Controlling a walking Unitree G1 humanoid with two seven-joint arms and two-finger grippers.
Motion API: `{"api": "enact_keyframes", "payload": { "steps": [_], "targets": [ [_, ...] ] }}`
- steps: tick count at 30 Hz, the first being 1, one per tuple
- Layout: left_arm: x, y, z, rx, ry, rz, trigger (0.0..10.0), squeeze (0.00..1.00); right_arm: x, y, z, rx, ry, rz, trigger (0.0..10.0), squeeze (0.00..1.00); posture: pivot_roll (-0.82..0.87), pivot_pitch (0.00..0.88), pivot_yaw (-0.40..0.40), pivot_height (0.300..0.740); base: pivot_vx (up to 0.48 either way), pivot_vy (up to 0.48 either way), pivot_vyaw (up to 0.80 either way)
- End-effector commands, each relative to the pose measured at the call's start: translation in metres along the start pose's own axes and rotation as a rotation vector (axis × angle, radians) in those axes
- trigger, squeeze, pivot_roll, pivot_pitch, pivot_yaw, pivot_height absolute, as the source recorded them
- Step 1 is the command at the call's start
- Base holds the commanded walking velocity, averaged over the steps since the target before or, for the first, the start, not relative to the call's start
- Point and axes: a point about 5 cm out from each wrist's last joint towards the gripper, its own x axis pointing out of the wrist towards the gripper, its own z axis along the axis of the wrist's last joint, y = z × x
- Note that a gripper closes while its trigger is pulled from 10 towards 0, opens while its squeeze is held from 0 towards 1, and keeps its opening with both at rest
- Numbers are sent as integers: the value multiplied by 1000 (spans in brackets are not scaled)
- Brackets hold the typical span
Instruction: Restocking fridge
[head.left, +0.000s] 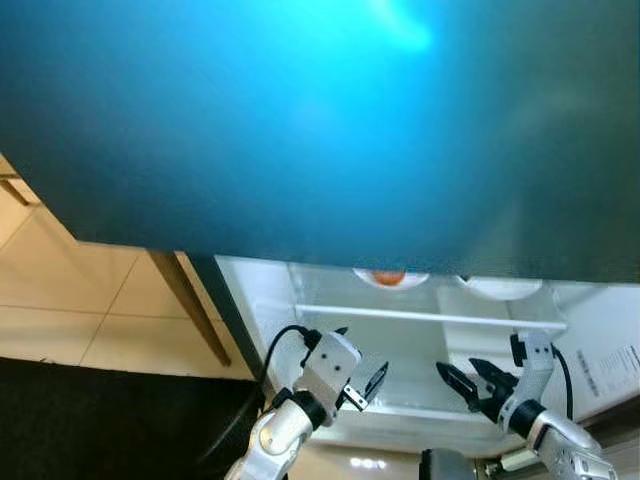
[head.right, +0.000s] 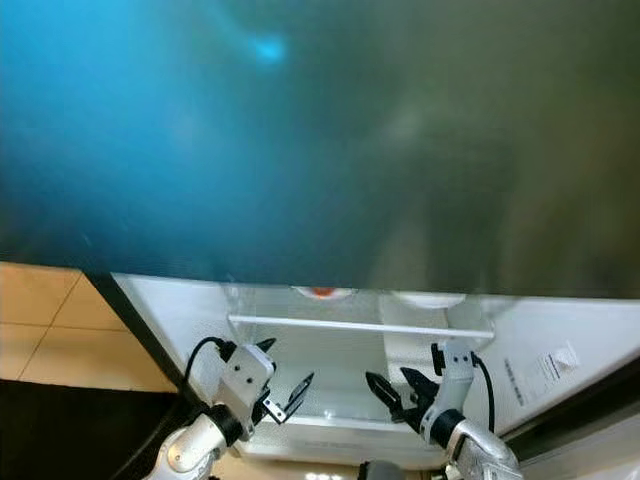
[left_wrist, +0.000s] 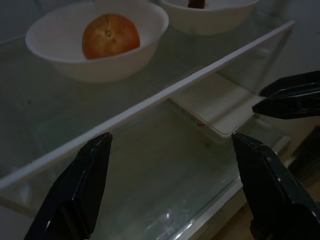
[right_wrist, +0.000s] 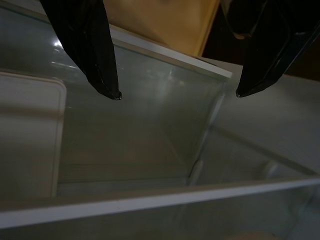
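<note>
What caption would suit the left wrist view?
Open left gripper faces a glass fridge shelf holding a tomato in a white bowl.

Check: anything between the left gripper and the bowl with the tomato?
Only the glass shelf's white front edge. The open left gripper sits below shelf level; the bowl with the tomato stands on top, so it must rise first.
</note>
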Motion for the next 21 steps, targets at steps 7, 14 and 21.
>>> {"api": "enact_keyframes", "payload": {
  "steps": [7, 14, 21],
  "targets": [
    [-5, -12, -13, 10, 67, -108, 10000, 0, -9, -5, -7, 66, -31, 3, 10000, 0, 0, 68, 8, 629, 0, 0, 0],
    [-7, -29, -19, 2, 107, -255, 10000, 0, -12, -12, -20, 61, 21, -95, 10000, 0, -1, 67, 9, 639, 0, 0, 0],
    [-4, -26, -18, -6, 106, -254, 10000, 0, -13, -11, -21, 85, 4, -71, 10000, 0, -2, 65, 10, 639, 0, 0, 0]
  ]
}}
